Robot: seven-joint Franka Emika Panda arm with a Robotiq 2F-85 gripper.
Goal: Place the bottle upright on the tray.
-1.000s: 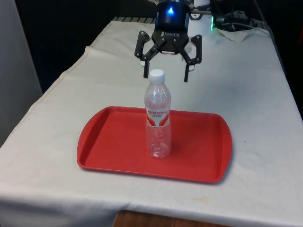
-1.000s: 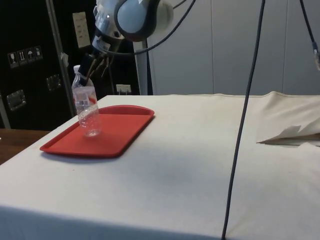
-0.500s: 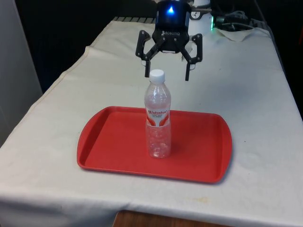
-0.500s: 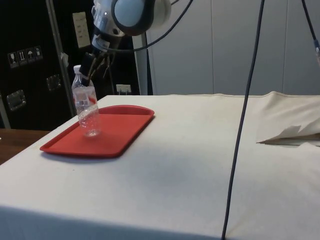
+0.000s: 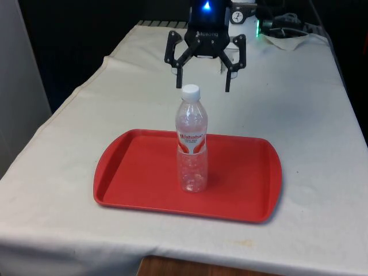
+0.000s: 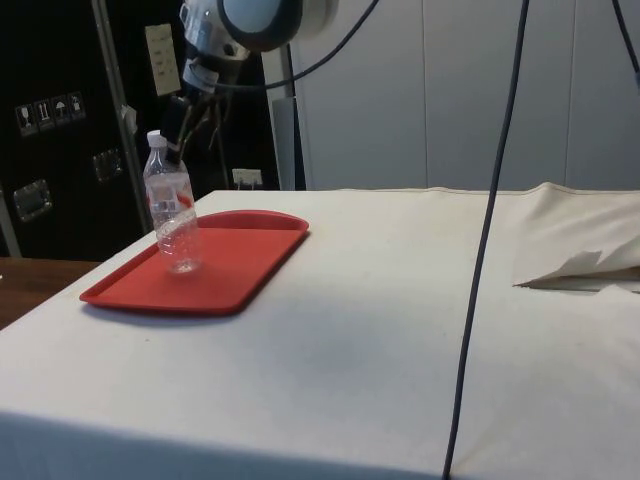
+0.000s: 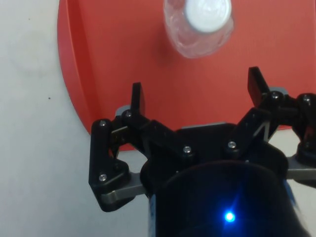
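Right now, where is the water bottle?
The bottle stands upright near the middle of the red tray in the front view, with the open gripper behind and above its cap.

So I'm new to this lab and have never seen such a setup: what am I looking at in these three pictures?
A robot arm ends in a black two-finger gripper. One camera faces it across the table, one stands at the table's side, one rides on the wrist looking down past the jaws. On the white cloth lies a red plastic tray, and a clear plastic bottle with a white cap stands upright on it. The jaws are open and hold nothing; the gripper hangs above and behind the bottle.
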